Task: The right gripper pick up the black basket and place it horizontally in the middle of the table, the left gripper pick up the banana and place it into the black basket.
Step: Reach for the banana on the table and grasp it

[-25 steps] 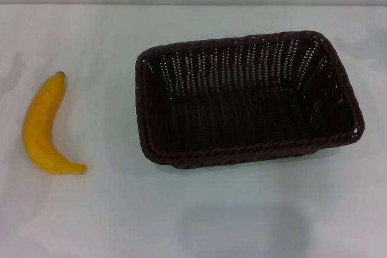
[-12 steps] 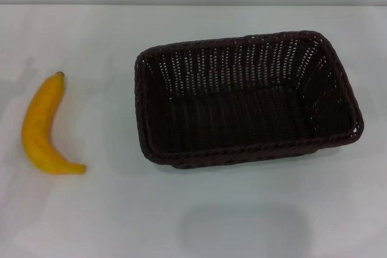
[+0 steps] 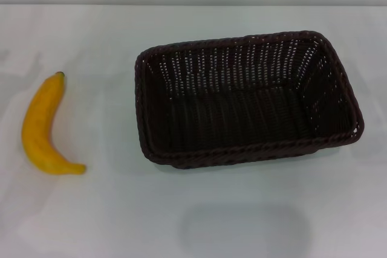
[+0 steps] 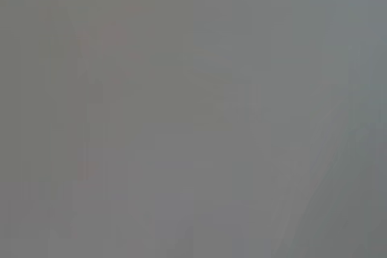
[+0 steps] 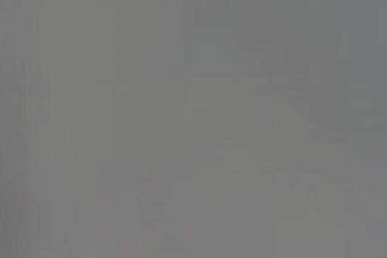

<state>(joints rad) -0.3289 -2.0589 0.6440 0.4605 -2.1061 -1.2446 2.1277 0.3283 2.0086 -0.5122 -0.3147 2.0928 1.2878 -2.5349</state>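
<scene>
Black basket (image 3: 248, 98) standing upright on the white counter (image 3: 199, 209), roughly mid-counter and a little toward the robot's right, long side running across the head view. Open side up, nothing inside, woven floor and sloping walls showing through the braided rim. Slightly skewed, with the far right corner sitting farther back than the far left one.

Banana (image 3: 41, 128) lying flat on the counter well to the left of the basket, clear of it, not touching. Dark stem tip pointing away from the robot, the other end curling toward the basket's near left corner. Curved back bulging away from the basket.

Faint soft-edged shadow on the counter just in front of the basket's near wall.

Neither arm visible in the head view. Both wrist views showing only a flat, featureless grey, with no fingers, basket or banana to make out. State of the left and right jaws: impossible to tell, both out of sight.
</scene>
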